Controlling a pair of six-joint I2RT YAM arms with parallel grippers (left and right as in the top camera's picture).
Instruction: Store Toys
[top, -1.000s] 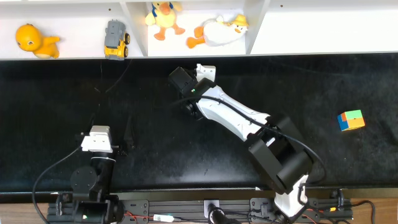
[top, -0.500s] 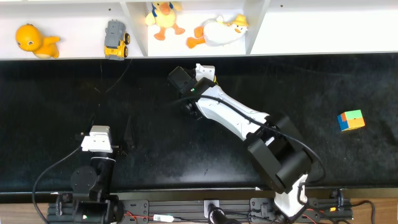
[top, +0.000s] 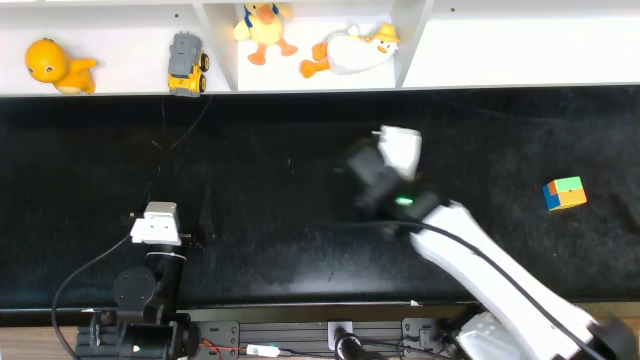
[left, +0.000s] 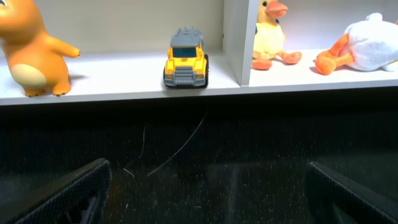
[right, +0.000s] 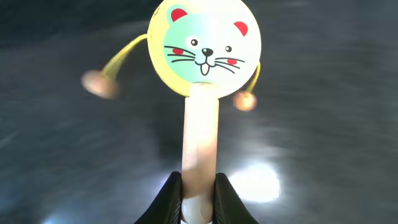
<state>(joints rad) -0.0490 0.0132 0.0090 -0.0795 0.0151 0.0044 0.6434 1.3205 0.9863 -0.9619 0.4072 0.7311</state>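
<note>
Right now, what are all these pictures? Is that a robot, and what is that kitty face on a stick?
Yes, it is a robot with two arms. One picture looks down from above the black table. The other two come from little cameras on each arm's wrist. The right claw is shut on the wooden stick of a rattle drum with a cat face and two beads on strings. The left claw is open and holds nothing; it faces a white shelf. On the shelf sit an orange toy, a yellow truck, a yellow plush duck and a white plush duck. A coloured cube lies on the table.
</note>
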